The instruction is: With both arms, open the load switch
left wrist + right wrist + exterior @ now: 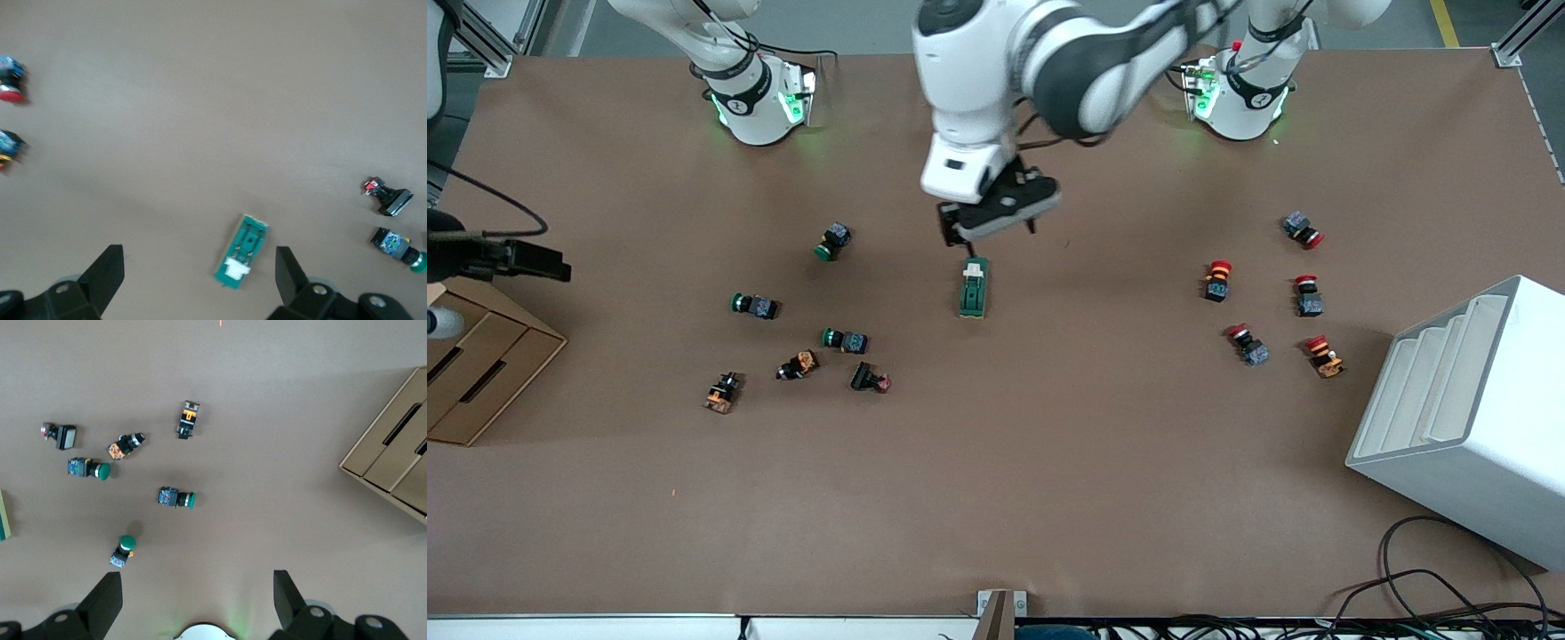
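The load switch [973, 289] is a dark-green oblong block with a white lever piece at the end toward the arms' bases, lying flat mid-table. My left gripper [989, 224] hangs open well above it, a little toward the bases. In the left wrist view the load switch [241, 261] sits between the spread fingers, closer to one finger [288, 270] and touching neither. My right gripper [197, 577] is open and empty, held high over its own base [203, 632]; it is at the left edge of the front view. A green sliver of the load switch [3, 515] shows at the right wrist view's edge.
Green-capped push buttons [834, 241] and orange-bodied ones [722, 392] lie scattered toward the right arm's end. Red-capped push buttons [1217, 279] lie toward the left arm's end. A white stepped rack [1467, 418] and a cardboard drawer box [471, 373] stand at the table's two ends.
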